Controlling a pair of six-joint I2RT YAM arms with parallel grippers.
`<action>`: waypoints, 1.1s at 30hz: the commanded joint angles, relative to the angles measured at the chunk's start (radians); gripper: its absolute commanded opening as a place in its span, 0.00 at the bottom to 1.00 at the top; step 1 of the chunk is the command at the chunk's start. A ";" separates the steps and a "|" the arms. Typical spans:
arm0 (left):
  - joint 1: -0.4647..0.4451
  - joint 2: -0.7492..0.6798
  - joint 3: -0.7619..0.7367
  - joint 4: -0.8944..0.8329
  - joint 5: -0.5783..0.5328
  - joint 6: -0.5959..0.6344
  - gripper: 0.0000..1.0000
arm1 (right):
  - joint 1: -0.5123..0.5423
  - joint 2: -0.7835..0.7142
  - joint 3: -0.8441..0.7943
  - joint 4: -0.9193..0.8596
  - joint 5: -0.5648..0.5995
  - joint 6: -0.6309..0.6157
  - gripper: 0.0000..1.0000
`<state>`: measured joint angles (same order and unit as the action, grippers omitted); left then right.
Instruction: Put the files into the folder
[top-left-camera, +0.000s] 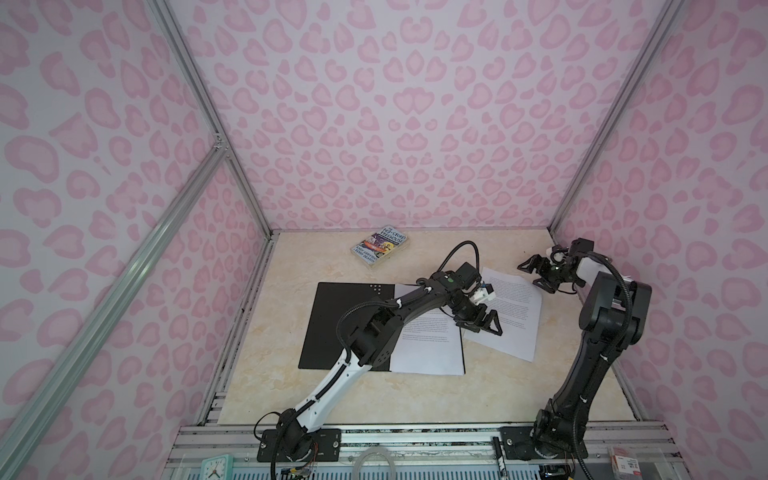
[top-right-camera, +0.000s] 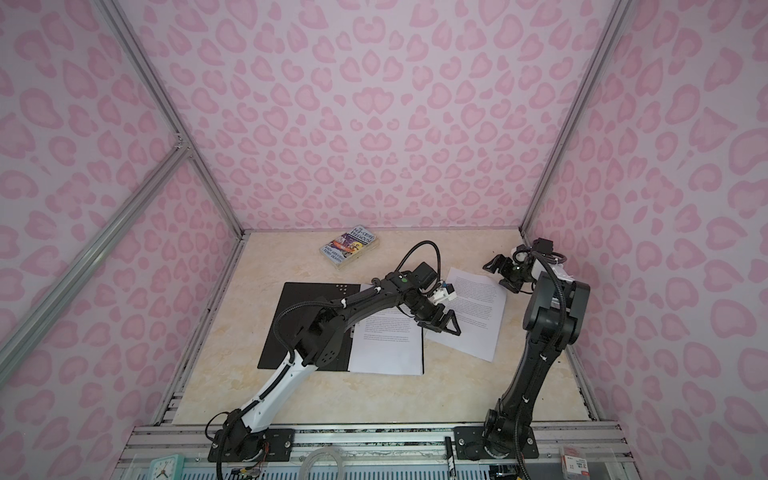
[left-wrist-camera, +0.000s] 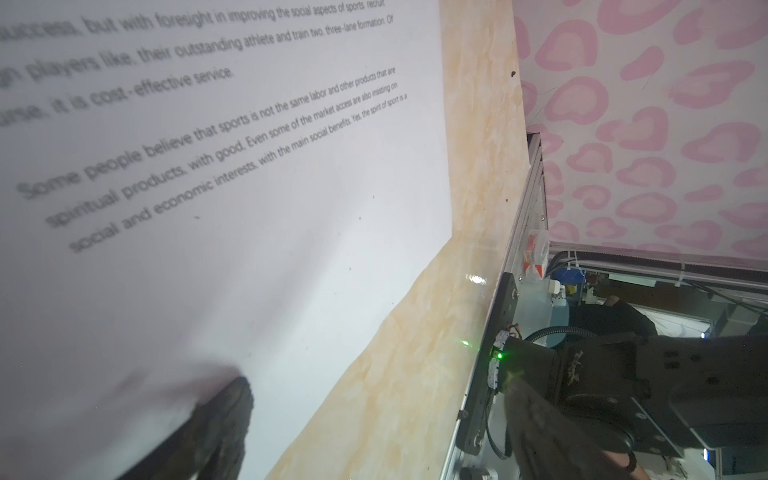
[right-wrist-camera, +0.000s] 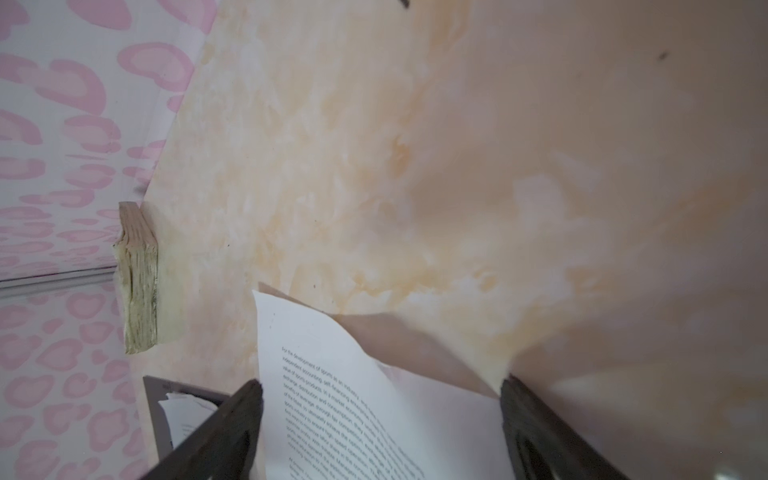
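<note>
Right wrist view: a sheet (right-wrist-camera: 316, 345) corner curls between released jaws of the right gripper (right-wrist-camera: 379, 384); pinch deep, squarely. Left gripper (top-left-camera: 482, 328) released too.

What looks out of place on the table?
Loose paper lies skewed on the table, right of the open folder, not squared with the stack inside it. In the right wrist view its corner curls up off the table. The book sits apart at the back.
</note>
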<state>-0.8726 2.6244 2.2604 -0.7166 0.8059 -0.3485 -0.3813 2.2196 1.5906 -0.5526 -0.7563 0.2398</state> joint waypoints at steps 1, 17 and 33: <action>0.001 0.052 -0.013 -0.231 -0.218 -0.017 0.97 | 0.025 0.035 -0.047 -0.393 0.102 0.011 0.91; 0.017 0.082 -0.001 -0.228 -0.197 -0.037 0.97 | 0.035 -0.290 -0.320 -0.160 -0.115 0.199 0.98; 0.017 0.066 -0.025 -0.220 -0.203 -0.032 0.97 | 0.021 -0.336 -0.406 -0.023 -0.071 0.273 0.72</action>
<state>-0.8562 2.6472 2.2700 -0.7071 0.8871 -0.3729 -0.3580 1.8835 1.1831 -0.5739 -0.8494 0.5049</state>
